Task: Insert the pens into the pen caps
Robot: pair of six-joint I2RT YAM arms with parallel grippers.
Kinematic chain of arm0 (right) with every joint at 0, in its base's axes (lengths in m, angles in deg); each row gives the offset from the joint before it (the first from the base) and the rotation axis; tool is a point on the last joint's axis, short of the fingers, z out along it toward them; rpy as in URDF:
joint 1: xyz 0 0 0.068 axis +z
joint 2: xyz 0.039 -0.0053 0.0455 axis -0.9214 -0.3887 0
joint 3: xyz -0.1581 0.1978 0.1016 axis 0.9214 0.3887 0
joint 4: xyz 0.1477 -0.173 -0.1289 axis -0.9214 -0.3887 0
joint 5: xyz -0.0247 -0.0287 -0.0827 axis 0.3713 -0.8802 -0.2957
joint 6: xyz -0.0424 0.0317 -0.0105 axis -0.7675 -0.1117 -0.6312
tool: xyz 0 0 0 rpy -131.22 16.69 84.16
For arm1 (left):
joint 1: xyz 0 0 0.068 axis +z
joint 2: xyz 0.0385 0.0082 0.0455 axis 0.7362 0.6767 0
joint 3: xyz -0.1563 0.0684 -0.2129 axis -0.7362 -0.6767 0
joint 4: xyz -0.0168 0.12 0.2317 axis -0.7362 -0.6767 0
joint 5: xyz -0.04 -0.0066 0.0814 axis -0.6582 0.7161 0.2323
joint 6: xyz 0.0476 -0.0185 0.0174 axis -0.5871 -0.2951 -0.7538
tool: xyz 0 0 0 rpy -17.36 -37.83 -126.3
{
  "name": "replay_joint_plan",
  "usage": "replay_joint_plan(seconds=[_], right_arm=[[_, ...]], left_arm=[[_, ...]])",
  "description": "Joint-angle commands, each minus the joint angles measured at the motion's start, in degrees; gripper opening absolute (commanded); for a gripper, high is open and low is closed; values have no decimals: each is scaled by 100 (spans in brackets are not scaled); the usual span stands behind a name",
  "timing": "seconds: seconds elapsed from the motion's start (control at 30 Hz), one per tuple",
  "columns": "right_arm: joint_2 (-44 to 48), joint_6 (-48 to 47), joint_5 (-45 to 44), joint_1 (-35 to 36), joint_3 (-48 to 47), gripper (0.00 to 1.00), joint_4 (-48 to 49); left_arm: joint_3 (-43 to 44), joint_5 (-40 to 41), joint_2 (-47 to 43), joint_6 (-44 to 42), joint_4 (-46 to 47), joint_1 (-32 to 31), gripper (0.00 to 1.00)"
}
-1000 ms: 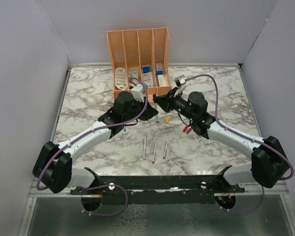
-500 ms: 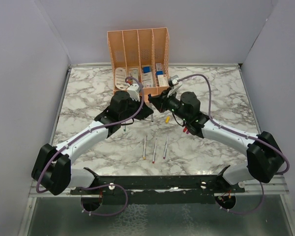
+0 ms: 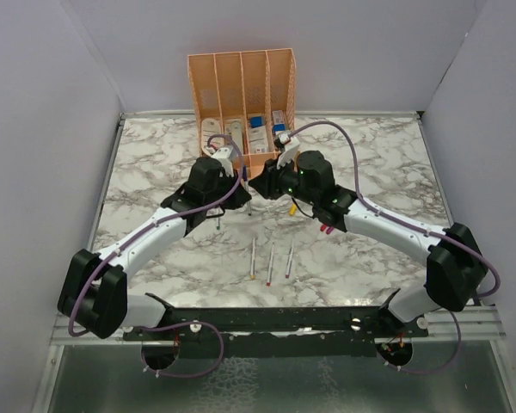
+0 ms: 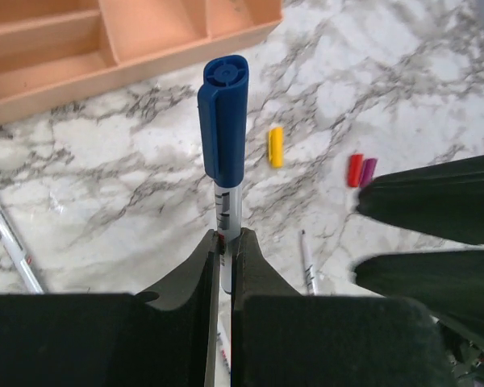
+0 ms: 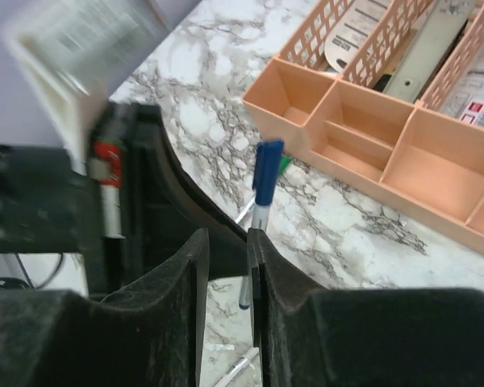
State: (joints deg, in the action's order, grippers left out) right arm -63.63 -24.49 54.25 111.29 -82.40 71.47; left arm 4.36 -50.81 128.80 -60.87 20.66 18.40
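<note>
In the left wrist view, hidden overhead: left gripper (image 4: pixel 224 236) tight around blue-capped pen (image 4: pixel 224 153); right gripper (image 5: pixel 226 235) slightly apart.

Left hand (image 4: pixel 224 239) clamped (right hand (image 5: pixel 227 235) parted)

You're looking at a robotics lab test cell: 3 plain grey walls (image 3: pixel 344 52) box in a marble-patterned tabletop (image 3: pixel 146 163). The left arm (image 3: pixel 155 234) and right arm (image 3: pixel 396 225) stand on a black metal rail (image 3: pixel 275 320), with purple cables (image 3: pixel 331 124) looping along them.
</note>
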Motion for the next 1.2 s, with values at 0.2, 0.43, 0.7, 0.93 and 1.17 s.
replay_joint_plan(seconds=[0.2,0.43,0.7,0.93,1.17], right_arm=[[587,-254,-828,40,-387,25,-333],[818,-250,-1240,38,-100,25,-600],[987,-59,-1359,40,179,25,-717],[965,-32,-1363,40,200,25,-766],[920,-12,-1342,39,224,25,-781]], left_arm=[[574,971,915,-581,-1976,24,0],[866,1189,1531,-868,-2273,192,0],[944,1335,2005,-810,-2220,339,0],[973,1313,2350,-585,-2145,427,0],[998,1054,2513,-508,-1975,491,5]])
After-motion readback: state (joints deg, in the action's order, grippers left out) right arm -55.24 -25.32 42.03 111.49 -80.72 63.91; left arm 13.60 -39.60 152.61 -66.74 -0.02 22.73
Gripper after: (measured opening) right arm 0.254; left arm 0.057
